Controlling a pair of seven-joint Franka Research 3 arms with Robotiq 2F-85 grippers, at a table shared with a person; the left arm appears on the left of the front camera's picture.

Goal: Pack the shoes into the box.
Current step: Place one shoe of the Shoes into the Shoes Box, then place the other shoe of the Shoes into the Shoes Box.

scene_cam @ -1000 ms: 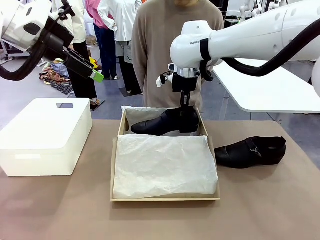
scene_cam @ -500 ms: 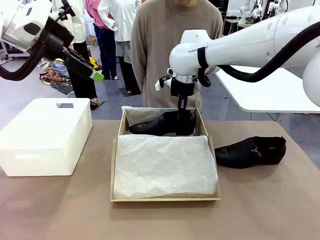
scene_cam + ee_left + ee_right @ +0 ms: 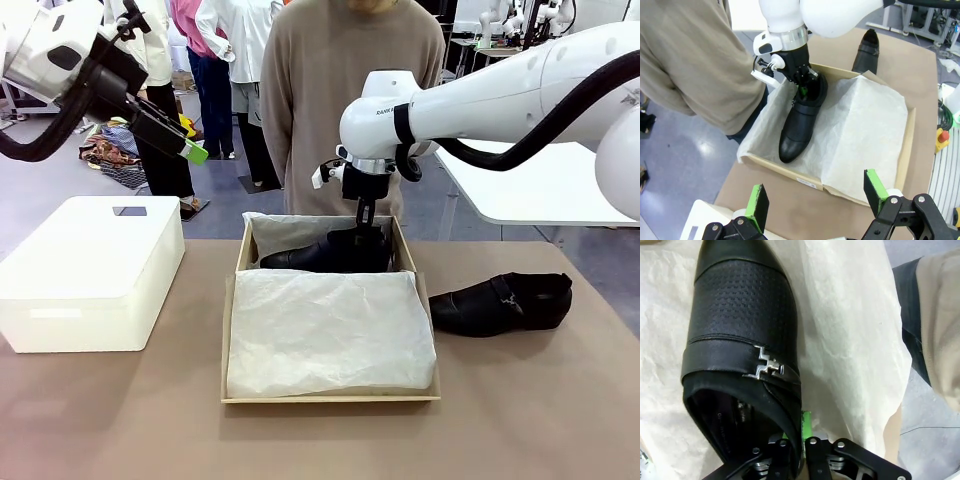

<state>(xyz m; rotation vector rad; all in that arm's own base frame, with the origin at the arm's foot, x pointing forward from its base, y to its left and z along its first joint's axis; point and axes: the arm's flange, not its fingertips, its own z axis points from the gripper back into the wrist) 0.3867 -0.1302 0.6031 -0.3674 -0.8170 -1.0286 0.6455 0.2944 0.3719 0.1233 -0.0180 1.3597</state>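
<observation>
Front view, right jaws pinching heel of shoe (image 3: 310, 256) lying in box (image 3: 330, 398), left jaws hanging wide open, empty, other shoe (image 3: 500, 303) sitting on table (image 3: 520, 410).

All views are lit brightly and evenly from above. Only soft shadows are cast on the desk (image 3: 520, 400). A pale sheen is shown on the toe of the shoe (image 3: 800, 120), and glare on the floor (image 3: 695, 150).

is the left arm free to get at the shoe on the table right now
Probably not easily: the shoe lies right of the box, the left arm hangs high at far left, and the right arm, gripping the other shoe, stands between.
</observation>
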